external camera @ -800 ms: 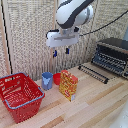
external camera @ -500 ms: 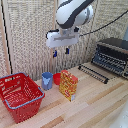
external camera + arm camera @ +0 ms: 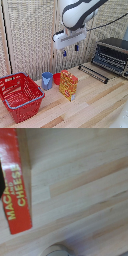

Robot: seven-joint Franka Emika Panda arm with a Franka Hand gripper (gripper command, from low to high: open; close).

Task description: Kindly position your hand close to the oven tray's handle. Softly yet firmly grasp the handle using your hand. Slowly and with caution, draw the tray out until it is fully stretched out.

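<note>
Hand (image 3: pixel 70 49) hangs high above the surface (image 3: pixel 100 102), 2 fingers (image 3: pixel 76 48) spread wide, pinching nothing, though low resolution makes that a hedge. Tray (image 3: pixel 94 73) lies below and toward the exterior view's right of the fingers, long axis running along the oven (image 3: pixel 112 56) front. Mac-and-cheese box (image 3: pixel 68 85) and blue cup (image 3: pixel 47 80) sit beneath the fingers, off the path.

Lighting's bright and even in both views, warm daylight look, no harsh glare. Exterior view is low-res and soft all over, with faint shadows under the red basket (image 3: pixel 20 96). Wrist view is blurrier; the mac and cheese box (image 3: pixel 14 183) lettering smears a bit.
</note>
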